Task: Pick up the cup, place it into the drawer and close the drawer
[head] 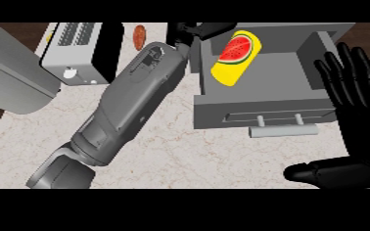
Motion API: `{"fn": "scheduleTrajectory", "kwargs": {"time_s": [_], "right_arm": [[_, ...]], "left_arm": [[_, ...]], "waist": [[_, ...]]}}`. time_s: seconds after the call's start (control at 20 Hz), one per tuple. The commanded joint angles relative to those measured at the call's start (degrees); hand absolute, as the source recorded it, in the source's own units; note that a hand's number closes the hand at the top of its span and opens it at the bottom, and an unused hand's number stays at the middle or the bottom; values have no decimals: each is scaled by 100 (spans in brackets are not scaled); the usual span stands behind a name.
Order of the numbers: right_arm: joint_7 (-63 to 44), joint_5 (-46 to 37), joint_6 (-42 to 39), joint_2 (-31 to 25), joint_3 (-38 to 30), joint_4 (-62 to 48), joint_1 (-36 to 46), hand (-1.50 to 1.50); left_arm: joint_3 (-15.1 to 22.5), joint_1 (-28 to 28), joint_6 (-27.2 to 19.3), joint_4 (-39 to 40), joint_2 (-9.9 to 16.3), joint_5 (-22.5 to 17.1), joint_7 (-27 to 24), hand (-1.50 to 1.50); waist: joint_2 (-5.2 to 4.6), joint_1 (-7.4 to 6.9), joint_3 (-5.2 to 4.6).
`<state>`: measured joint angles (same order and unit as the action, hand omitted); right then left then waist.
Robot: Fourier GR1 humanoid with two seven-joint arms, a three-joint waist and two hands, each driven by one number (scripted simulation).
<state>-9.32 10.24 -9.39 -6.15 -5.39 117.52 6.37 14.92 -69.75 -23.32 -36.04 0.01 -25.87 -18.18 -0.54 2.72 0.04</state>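
Observation:
The cup (236, 58) is yellow with a watermelon slice printed on it, and it lies on its side in the left part of the open grey drawer (289, 73). My left forearm crosses the counter from the lower left, and my left hand (194, 30) is at the drawer's far left corner, right beside the cup's far end; the picture's top edge cuts much of the hand off. Whether it touches the cup is unclear. My right hand (347, 98) stands open with fingers up at the right edge, next to the drawer's right wall.
The drawer's front with its pale bar handle (283, 129) juts out over the marble counter (166, 151). A white slotted appliance (72, 51) and a grey box (22, 78) stand at the left. A small reddish-brown object (139, 35) lies behind my left arm.

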Motion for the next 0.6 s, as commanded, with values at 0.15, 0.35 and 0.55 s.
{"fn": "scheduleTrajectory", "kwargs": {"time_s": [0.15, 0.35, 0.55], "right_arm": [[18, 30, -55, -49, -7, -48, 120, -150], [-353, 137, 38, 9, 117, 226, 164, -150], [101, 180, -138, -38, -38, -317, 304, -150]], "left_arm": [[670, -336, 18, 914, -1, -530, -171, 150], [839, -485, -2, 1259, -1, -612, -411, 150], [1252, -472, -38, 1297, -1, -801, -273, 150]], "waist": [[-32, 159, 2], [-65, 279, 1], [-77, 281, 7]]}}
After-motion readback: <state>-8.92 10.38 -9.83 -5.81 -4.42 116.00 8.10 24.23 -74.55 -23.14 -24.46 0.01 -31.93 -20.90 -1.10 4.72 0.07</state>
